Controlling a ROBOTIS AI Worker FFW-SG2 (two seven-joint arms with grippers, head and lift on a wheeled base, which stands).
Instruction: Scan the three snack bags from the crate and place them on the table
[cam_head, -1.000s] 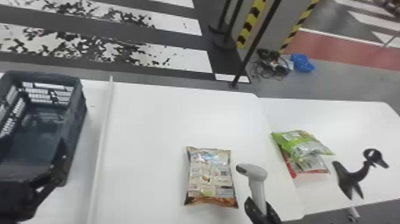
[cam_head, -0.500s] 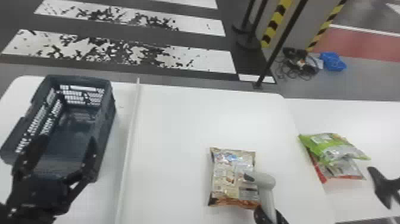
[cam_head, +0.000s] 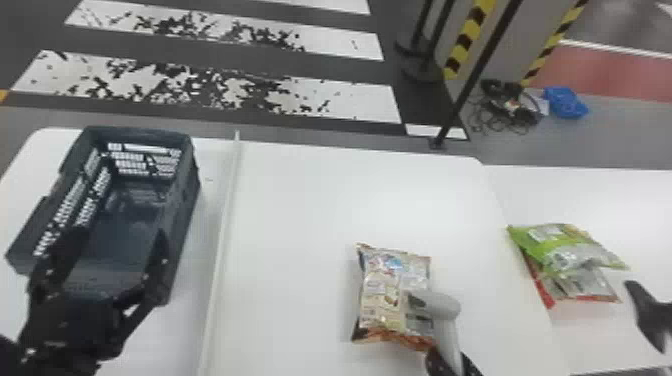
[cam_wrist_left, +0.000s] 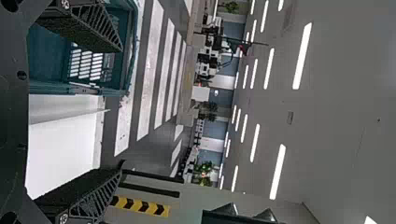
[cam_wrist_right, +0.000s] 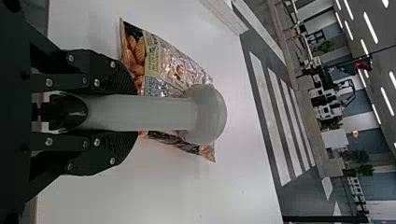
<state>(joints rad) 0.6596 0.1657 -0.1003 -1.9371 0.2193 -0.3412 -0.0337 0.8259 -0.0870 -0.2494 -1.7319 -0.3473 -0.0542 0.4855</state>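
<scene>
"So, how far along are you?"

"My right end effector (cam_wrist_right: 135, 113) is clenched on the scanner (cam_wrist_right: 203, 114), holding it over the patterned bag (cam_head: 385, 295), which lies on the tabletop (cam_head: 300, 200). My left end effector (cam_head: 121, 236), fingers spread, is by the crate (cam_head: 184, 205)."

"And the others?"

"The green bag (cam_head: 560, 247) rests partly on the red bag (cam_head: 582, 285), off to my right; I judge both finished. That leaves the patterned bag to scan and place beside them, though I can't quite tell whether its scan is complete."
</scene>
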